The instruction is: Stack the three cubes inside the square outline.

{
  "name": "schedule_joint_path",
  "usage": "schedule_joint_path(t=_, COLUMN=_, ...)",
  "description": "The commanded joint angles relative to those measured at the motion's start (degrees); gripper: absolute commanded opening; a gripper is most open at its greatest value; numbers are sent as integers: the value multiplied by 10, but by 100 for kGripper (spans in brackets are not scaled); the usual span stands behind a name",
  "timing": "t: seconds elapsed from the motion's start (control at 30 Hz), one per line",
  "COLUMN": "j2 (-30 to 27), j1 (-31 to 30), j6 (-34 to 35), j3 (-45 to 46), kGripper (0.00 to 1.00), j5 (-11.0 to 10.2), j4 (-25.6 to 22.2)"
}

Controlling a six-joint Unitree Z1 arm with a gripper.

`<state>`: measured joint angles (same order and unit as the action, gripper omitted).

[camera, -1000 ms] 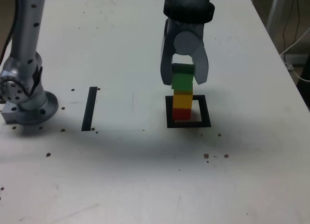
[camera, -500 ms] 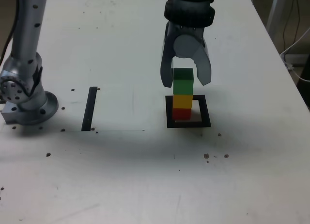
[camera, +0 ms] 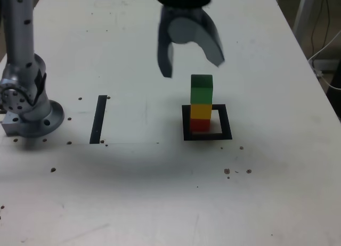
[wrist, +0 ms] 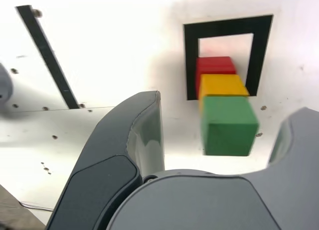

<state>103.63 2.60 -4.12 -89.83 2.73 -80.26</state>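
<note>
The white tabletop (camera: pixel 160 203) filled nearly the whole exterior view, dotted with small dark specks. At the exterior view's left stood the arm's grey base (camera: pixel 26 105), its column rising out of the top of the picture. The gripper (camera: pixel 193 67) hung above the far half of the tabletop, up and toward the exterior view's left of the stack, its two dark jaws spread wide and holding nothing; the wrist view showed the same, with the jaws apart and clear of the cubes.

The square outline (camera: pixel 208 135) lay right of centre in the exterior view, a thick black frame with a white middle. Inside it, toward its left side, the three cubes stood in one upright column: the red cube (camera: pixel 200 124) on the tabletop, the yellow cube (camera: pixel 201 111) on top of it, and the green cube (camera: pixel 201 90) uppermost. Nothing touched the stack.

A straight black tape strip (camera: pixel 98 119) lay well apart to the exterior view's left, between the base and the outline.
</note>
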Motion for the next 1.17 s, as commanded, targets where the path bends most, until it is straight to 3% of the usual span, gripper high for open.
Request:
schedule_joint_path(t=0.0, j2=-22, j1=5, j6=2, j3=14, kGripper=99, j5=-3, j4=-1)
schedule_joint_path(t=0.33, j2=-122, j1=31, j6=2, j3=152, kGripper=99, j5=-48, j4=1)
schedule_joint_path(t=0.73, j2=-206, j1=43, j6=1, j3=374, kGripper=99, j5=-13, j4=107)
schedule_joint_path(t=1.13, j2=-187, j1=41, j6=-2, j3=435, kGripper=100, j5=-9, j4=167)
